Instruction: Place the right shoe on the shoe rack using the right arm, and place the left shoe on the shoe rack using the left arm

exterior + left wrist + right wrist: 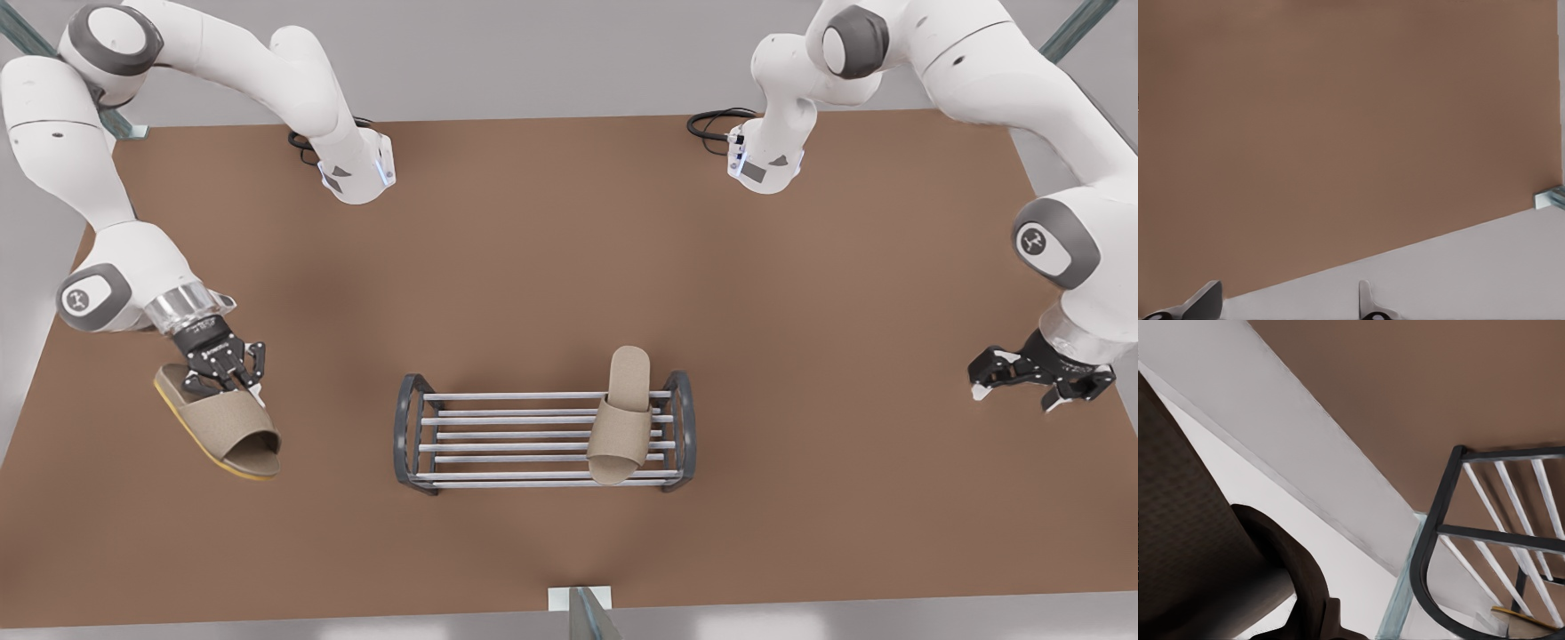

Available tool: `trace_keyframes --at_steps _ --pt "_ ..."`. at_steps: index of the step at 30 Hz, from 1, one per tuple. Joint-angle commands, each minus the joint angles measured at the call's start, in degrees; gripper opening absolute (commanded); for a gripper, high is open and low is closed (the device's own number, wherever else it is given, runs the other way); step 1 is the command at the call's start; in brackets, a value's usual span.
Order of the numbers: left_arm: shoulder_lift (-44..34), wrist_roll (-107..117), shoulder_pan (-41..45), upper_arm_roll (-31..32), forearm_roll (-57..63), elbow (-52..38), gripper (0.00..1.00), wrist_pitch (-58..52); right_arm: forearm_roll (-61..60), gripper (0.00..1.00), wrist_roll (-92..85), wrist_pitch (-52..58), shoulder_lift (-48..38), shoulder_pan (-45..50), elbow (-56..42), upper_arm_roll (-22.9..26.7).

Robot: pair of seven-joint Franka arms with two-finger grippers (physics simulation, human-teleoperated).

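**Right gripper** (pixel 224 382): on the arm at the front view's left. Jaws closed on the heel end of a slipper, with the toe pointing away from them. The grip sits behind the strap, probably so the open toe stays free to slide onto the bars.

**Held slipper** (pixel 233 431): beige with a yellow sole edge. It hangs tilted under the jaws and appears clear of the tabletop (pixel 533 267). In the right wrist view its dark woven surface sits right against the camera. By the task, this is the right shoe, and it is not yet racked.

**Rack** (pixel 407 427): dark arched end frames joined by silver bars. It stands well apart from the loaded jaws, toward the middle of the tabletop. Its near end frame shows in the right wrist view, so the wrist is already turned toward it. The bars nearest these jaws are bare, which leaves room for a second slipper.

**Racked slipper** (pixel 622 427): lies across the bars at the end of the rack farthest from the loaded jaws, with its heel overhanging the back bar. It is placed to one side, likely to leave its mate a slot. I judge it to be the left shoe, with that half of the task complete.

**Left gripper** (pixel 1013 397): on the arm at the front view's right. Jaws spread wide and holding nothing. They are near the tabletop's edge, well apart from the rack. This arm waits, parked out of the other's path.

**Next step (judged)**: carry the held slipper over to the rack's free bars and lower it beside its mate.
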State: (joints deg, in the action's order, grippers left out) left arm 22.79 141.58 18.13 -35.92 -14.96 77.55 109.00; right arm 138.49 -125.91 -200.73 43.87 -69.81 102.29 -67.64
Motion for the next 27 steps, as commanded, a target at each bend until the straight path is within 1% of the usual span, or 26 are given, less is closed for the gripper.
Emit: trace_keyframes --at_steps 1,2,3,5,6,7,9,12,14,20,21,22,23,24,26,27 --pt "-0.47 -156.13 -2.92 -0.65 -3.23 -0.38 1.0 -19.26 -0.23 0.21 22.64 0.08 -3.0 2.65 -1.04 -0.21" --pt "-1.69 -159.33 -3.19 1.62 -3.14 -0.29 1.0 -17.68 -0.85 0.21 25.19 0.17 -4.58 3.62 -1.21 -0.21" --pt "-2.58 -159.24 -3.1 2.6 -3.84 -0.38 1.0 -17.41 -3.22 0.21 26.07 0.17 -6.43 4.77 -1.3 -0.12" --pt "-2.49 -159.16 -2.84 2.52 -3.94 -0.55 1.0 -17.67 -8.58 0.21 26.16 0.26 -10.03 5.65 -1.3 -0.03" --pt "-2.49 -159.07 -3.19 4.26 -3.23 -4.24 1.0 -18.03 -12.45 0.21 26.25 0.34 -12.32 6.61 -1.3 0.05" --pt "-6.18 -158.89 -10.83 14.11 -1.66 -3.81 1.0 -17.94 -14.56 0.21 28.88 0.43 -14.34 8.02 -1.3 0.49" --pt "-10.57 -156.61 -17.25 24.67 4.15 -0.2 1.0 -16.36 -19.83 0.21 31.08 1.57 -17.94 10.13 -1.22 0.67" --pt "-8.2 -156.61 -16.9 24.58 4.06 -0.47 1.0 -16.27 -26.68 0.21 31.17 7.2 -19.97 15.22 -1.13 0.76" --pt "-7.76 -156.69 -16.99 24.58 3.97 -0.47 1.0 -16.18 -30.29 0.21 35.83 14.23 -20.32 20.41 -0.95 0.84" --pt "-7.67 -156.87 -17.17 24.49 3.97 -0.47 1.0 -16.18 -45.05 0.21 35.83 32.15 -20.67 30.25 -0.69 0.93" --pt "-7.67 -156.87 -17.17 24.49 3.97 -0.47 1.0 -16.18 -49.1 0.21 35.83 35.94 -20.67 35.61 -1.04 5.05" --pt "-7.67 -156.87 -17.17 24.49 3.97 -0.47 1.0 -16.09 -52.17 0.21 35.83 37.25 -20.67 39.56 -1.39 8.66" --pt "-7.67 -156.87 -17.25 24.49 3.97 -0.38 1.0 -16.18 -54.54 0.21 35.83 39.54 -20.58 41.59 -2.44 9.54" --pt "-7.67 -156.87 -17.25 24.49 3.89 -0.38 1.0 -16.18 -56.75 0.21 35.83 40.6 -20.58 44.05 -3.5 11.83" --pt "-7.32 -156.96 -17.25 24.49 3.89 -0.46 1.0 -16.09 -62.81 0.21 36.0 44.03 -20.58 53.28 -6.84 20.09" --pt "-7.32 -156.96 -17.34 24.49 3.89 -0.38 1.0 -16.09 -64.13 0.21 36.09 45.08 -20.58 55.57 -7.72 21.94"
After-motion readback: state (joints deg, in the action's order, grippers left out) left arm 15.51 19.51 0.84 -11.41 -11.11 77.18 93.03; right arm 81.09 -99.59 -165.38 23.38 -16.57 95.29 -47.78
